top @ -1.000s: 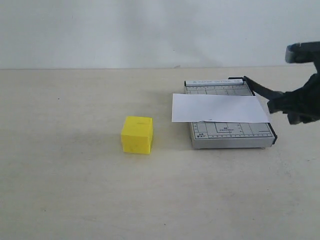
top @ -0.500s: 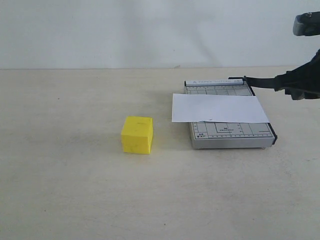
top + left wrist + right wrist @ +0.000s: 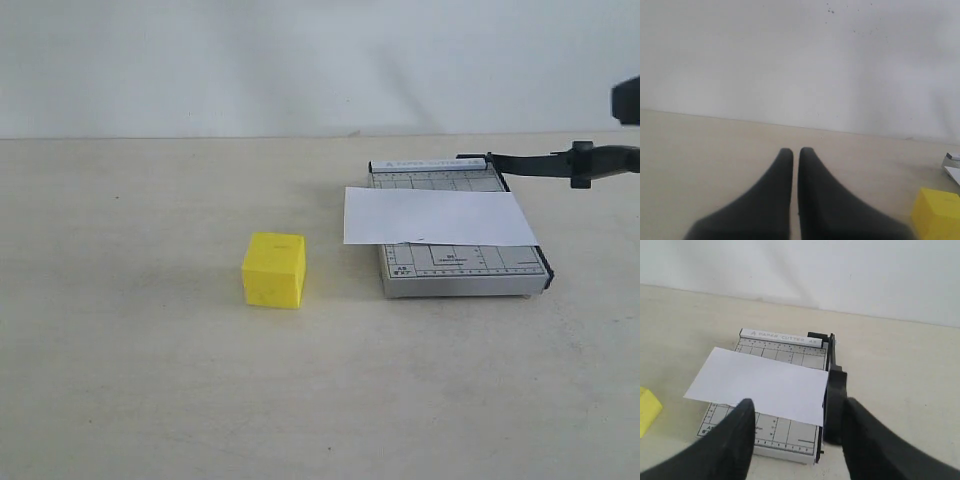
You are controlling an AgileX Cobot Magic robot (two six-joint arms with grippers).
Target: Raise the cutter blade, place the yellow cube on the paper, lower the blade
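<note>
The cutter blade [image 3: 540, 162] stands raised off the grey trimmer base [image 3: 465, 270], hinged at the base's far corner, its handle out to the right. The paper [image 3: 435, 217] lies flat across the base, overhanging its left side. The yellow cube [image 3: 274, 270] sits on the table left of the base. In the right wrist view my right gripper [image 3: 799, 404] is open; the blade handle [image 3: 834, 400] is between its fingers, close beside one finger and well apart from the other. My left gripper [image 3: 795, 150] is shut on nothing, with the cube [image 3: 938, 212] off to one side.
A pale wall rises behind the beige table [image 3: 150, 400]. In the exterior view only a dark bit of the right arm [image 3: 628, 100] shows at the right edge. The left arm is outside that view.
The right gripper lifted the blade handle up and to the right, then opened its jaws and drew back toward the exterior view's right edge. Blade stays raised. Cube, paper and left gripper unchanged.
</note>
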